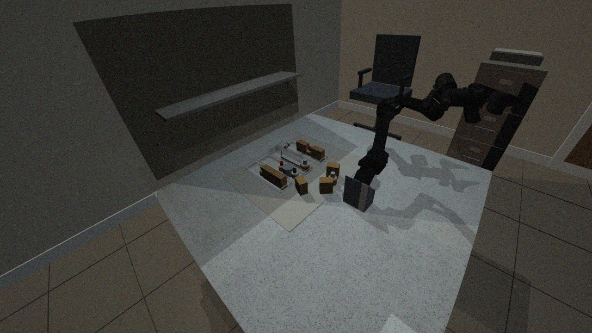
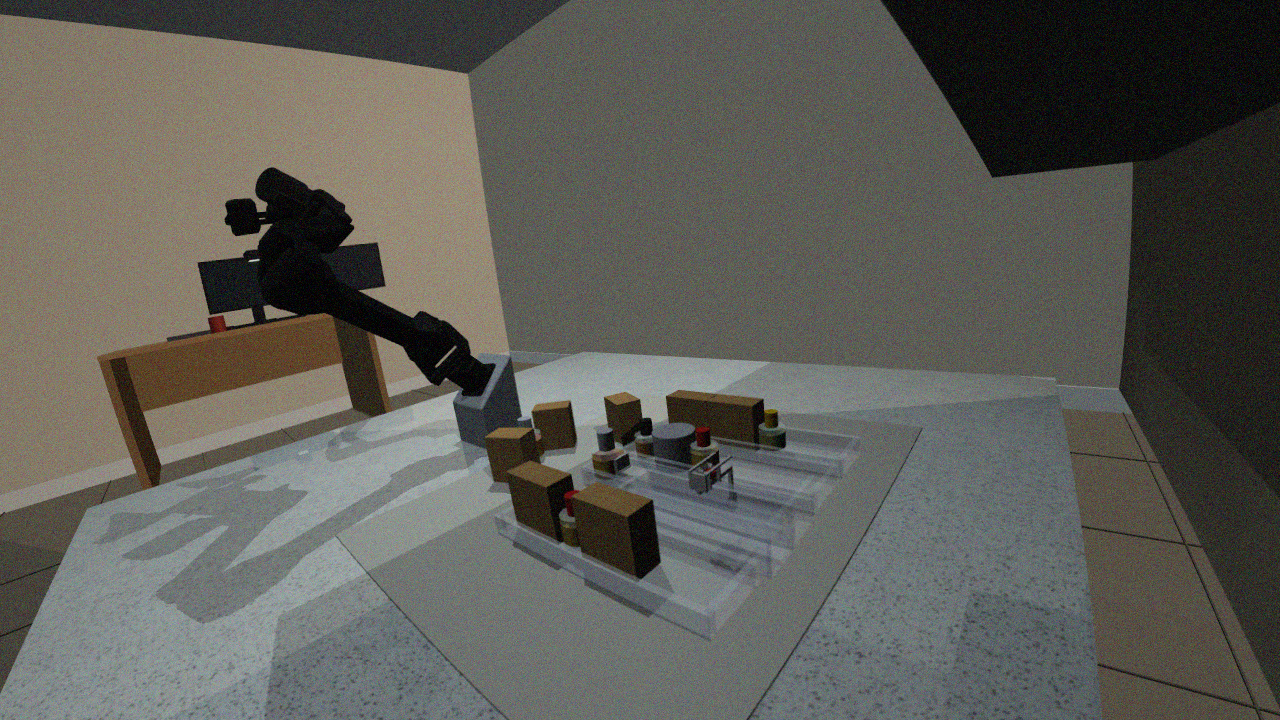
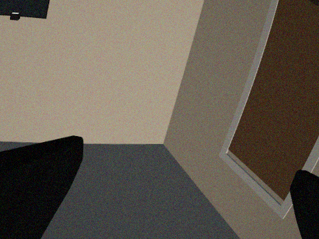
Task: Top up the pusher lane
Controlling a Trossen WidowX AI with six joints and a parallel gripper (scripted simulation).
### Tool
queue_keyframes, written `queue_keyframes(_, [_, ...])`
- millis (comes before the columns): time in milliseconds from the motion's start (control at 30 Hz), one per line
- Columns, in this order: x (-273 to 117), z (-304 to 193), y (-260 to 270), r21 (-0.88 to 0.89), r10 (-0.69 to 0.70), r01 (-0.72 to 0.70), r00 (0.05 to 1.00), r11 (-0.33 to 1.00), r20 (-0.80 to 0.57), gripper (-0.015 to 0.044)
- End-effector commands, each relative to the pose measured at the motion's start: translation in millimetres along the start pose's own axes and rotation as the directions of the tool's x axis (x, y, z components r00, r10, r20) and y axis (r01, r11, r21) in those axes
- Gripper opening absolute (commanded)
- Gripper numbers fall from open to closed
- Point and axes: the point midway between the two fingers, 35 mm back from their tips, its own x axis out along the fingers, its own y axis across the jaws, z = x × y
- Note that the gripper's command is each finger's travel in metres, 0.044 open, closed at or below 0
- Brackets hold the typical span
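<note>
Three stretches of clear-walled storage stand on a grey mat (image 1: 289, 215) (image 2: 429, 573), each with something in it. In the tray (image 2: 711, 617) nearest the exterior view, a red-capped jar (image 1: 309, 148) (image 2: 570, 519) is wedged between two brown boxes. The middle lane (image 1: 289, 159) holds a grey-capped jar (image 1: 305, 165) (image 2: 605, 453) upright toward its front; a small metal frame (image 2: 711, 473) shows farther back. The tray (image 1: 284, 189) (image 2: 845, 456) on the far side in that view carries a long row of brown boxes (image 1: 273, 176) (image 2: 714, 416), with a yellow-capped jar (image 1: 261, 167) (image 2: 771, 431) at the row's back end. Between these, a grey cylinder (image 1: 287, 170) (image 2: 673, 444) sits near a black-capped jar (image 1: 294, 171) (image 2: 644, 438) and another red-capped jar (image 1: 281, 165) (image 2: 703, 445). The loose jar (image 1: 332, 177) (image 2: 525, 423), its cap also grey, is outside the trays near the arm's base, beside brown boxes that partly hide it. The gripper (image 1: 490, 105) (image 2: 255, 205) (image 3: 193, 166) is raised well apart from all of them, fingers spread wide with nothing between them.
</note>
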Motion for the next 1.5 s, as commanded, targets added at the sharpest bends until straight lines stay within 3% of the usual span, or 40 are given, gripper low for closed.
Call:
queue_keyframes(0, [-31.0, -21.7, 66.4, 0.308, 0.246, -0.206, 0.964, 0.929, -0.098, 0.0440])
queue_keyframes(133, [-70.3, -39.7, 115.6, 0.561, 0.447, -0.285, 0.877, 0.777, -0.174, 0.0440])
queue_keyframes(300, [-130.5, -55.1, 166.6, 0.808, 0.661, -0.232, 0.711, 0.542, -0.240, 0.0440])
queue_keyframes(533, [-232.2, -62.7, 215.6, 0.962, 0.878, 0.079, 0.394, 0.262, -0.272, 0.0440])
queue_keyframes(733, [-327.6, -53.8, 233.8, 0.879, 0.969, 0.445, 0.083, 0.172, -0.232, 0.0440])
queue_keyframes(933, [-422.1, -28.0, 229.3, 0.607, 0.967, 0.754, -0.224, 0.250, -0.120, 0.0440])
queue_keyframes(1100, [-493.5, 5.2, 208.6, 0.290, 0.895, 0.860, -0.445, 0.421, 0.021, 0.0440])
queue_keyframes(1267, [-552.7, 47.8, 174.6, -0.043, 0.769, 0.779, -0.607, 0.626, 0.198, 0.0440])
queue_keyframes(1467, [-600.4, 106.4, 122.2, -0.358, 0.574, 0.452, -0.695, 0.817, 0.433, 0.0440])
